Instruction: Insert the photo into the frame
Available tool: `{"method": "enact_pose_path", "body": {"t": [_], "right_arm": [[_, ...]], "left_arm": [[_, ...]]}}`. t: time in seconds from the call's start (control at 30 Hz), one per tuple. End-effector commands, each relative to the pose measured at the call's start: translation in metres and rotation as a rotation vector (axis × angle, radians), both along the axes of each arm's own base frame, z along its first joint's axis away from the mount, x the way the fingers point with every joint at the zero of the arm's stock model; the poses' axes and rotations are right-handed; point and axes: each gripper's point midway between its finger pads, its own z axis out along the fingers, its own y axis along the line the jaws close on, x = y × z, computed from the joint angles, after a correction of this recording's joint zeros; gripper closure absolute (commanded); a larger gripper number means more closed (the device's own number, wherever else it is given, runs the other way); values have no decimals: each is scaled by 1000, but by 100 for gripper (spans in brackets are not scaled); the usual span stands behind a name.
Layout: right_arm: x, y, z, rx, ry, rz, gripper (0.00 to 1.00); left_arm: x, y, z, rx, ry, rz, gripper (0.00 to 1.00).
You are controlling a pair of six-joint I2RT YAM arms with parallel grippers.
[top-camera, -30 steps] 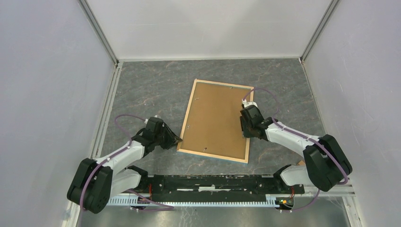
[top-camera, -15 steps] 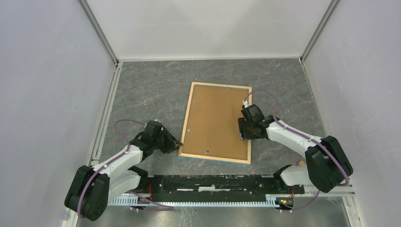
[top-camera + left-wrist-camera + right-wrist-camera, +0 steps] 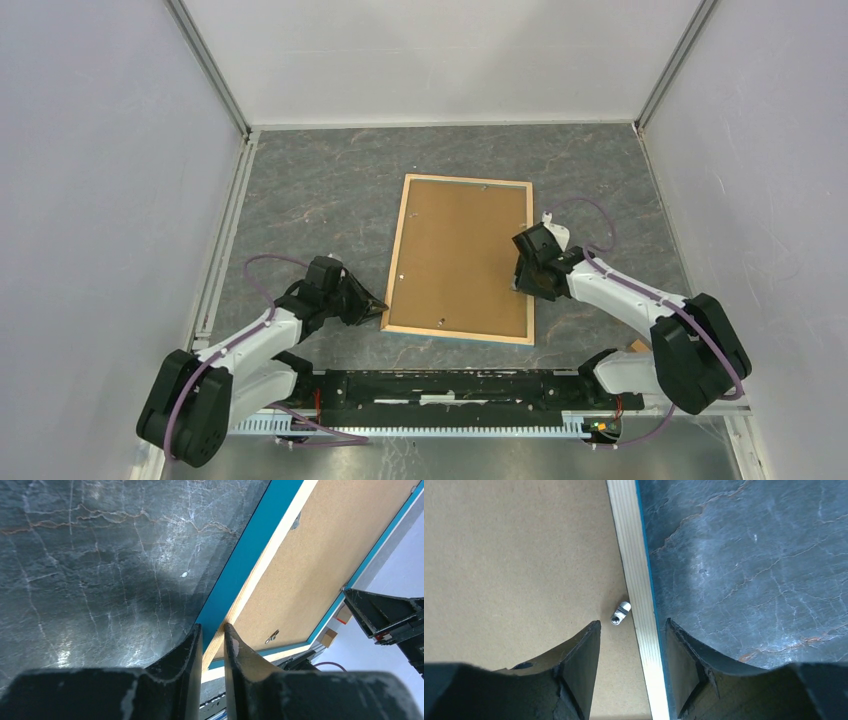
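The frame [image 3: 397,252] lies back-up in the middle of the table, light wood rim around a brown backing board [image 3: 458,255]. The photo is hidden. My left gripper [image 3: 380,310] is at the frame's near left corner. In the left wrist view its narrow jaws [image 3: 212,627] pinch the wood rim [image 3: 265,565], with blue edge on the outside. My right gripper [image 3: 520,283] hovers over the right rim. In the right wrist view it [image 3: 633,625] stands open, one finger above the board [image 3: 519,555], the other above the table, with the rim [image 3: 631,555] between them.
A small metal turn clip [image 3: 620,613] sits on the board beside the right rim. Grey walls close in the table on the left, right and far sides. The arms' base rail [image 3: 450,385] runs along the near edge, with a small wooden block [image 3: 636,346] at its right.
The frame has turned to lie squarer on the table. My right gripper has stayed near the right rim and opened wider. My left gripper's jaws have narrowed at the corner.
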Motion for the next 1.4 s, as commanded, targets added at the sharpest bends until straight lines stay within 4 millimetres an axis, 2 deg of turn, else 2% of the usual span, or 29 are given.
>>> {"method": "enact_pose_path", "body": {"t": [0.0, 0.1, 0.27, 0.47, 0.7, 0.8, 0.87, 1.0, 1.17, 1.3, 1.37], "right_arm": [[17, -5, 10, -4, -82, -116, 44], [17, -2, 6, 0, -67, -119, 44], [10, -9, -3, -42, -14, -161, 48], [2, -10, -10, -4, -22, -201, 53], [-11, -7, -26, 75, -6, -260, 62], [-14, -5, -31, 106, -5, -274, 71], [-14, -3, -34, 123, -7, -266, 71], [-3, -6, -25, 56, -17, -169, 64], [21, -9, 13, -61, -108, 79, 50], [21, -15, 33, -125, -141, 218, 32], [18, -17, 36, -141, -147, 267, 29]], "left_arm": [[-21, 5, -20, 24, 108, 9, 98], [-20, 5, -19, 23, 104, 7, 98], [-20, 5, -17, 23, 100, 6, 98], [-20, 5, -17, 24, 99, 6, 98], [-20, 4, -17, 20, 97, 2, 98], [-22, 5, -18, 21, 100, 0, 98], [-23, 5, -18, 20, 102, 0, 98], [-23, 5, -17, 20, 100, -3, 98], [-24, 8, -17, 32, 95, 3, 98], [-24, 11, -18, 48, 93, 14, 98], [-23, 11, -17, 51, 91, 12, 98]]}}
